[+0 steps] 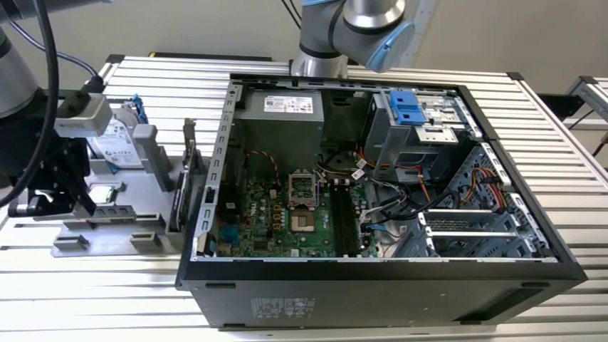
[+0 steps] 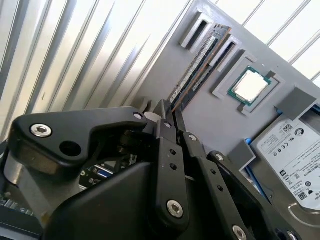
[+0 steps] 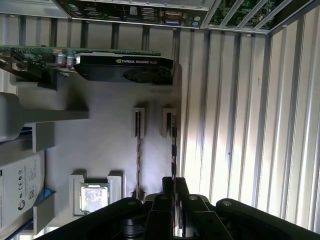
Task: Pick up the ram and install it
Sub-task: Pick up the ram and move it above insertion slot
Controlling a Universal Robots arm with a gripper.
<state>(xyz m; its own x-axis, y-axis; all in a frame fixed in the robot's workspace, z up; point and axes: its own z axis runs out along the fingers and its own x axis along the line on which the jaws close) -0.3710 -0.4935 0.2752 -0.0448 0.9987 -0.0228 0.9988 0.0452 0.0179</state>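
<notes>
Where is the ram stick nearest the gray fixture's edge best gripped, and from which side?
The ram stick is best gripped across its two flat faces, mid-length on its upper long edge, coming straight down. It is held on edge in the closed gripper, lifted clear of the gray fixture, with a second stick parallel beside it, so a top approach likely suits best.

Open computer case (image 1: 380, 293) on slatted table (image 1: 95, 317), grey fixture (image 1: 142, 196) beside it, exterior view's left.
</notes>
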